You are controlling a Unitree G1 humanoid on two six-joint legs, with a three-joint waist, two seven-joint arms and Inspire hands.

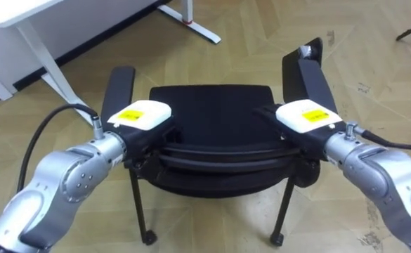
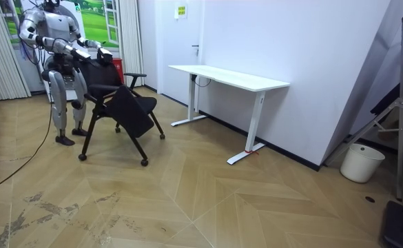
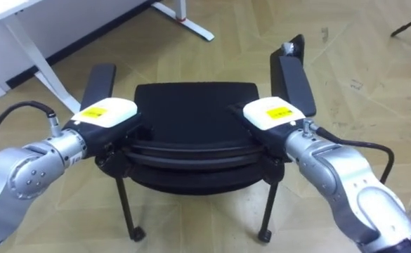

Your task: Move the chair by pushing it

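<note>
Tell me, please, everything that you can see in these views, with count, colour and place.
chair: one, black, with armrests and castors, directly in front of the robot, apart from the desk
desk: one, white, along the white wall, right of the chair in the room view
bucket: one, white, on the floor by the wall at the room view's right
door: one, white, in the wall behind the desk
curtains: two, pale, one at the room view's left edge and one on the other side of the green window scene
floor: one, light wood in a herringbone pattern
left hand: one, dark, at the left end of the chair's backrest
right hand: one, dark, at the right end of the backrest
</note>
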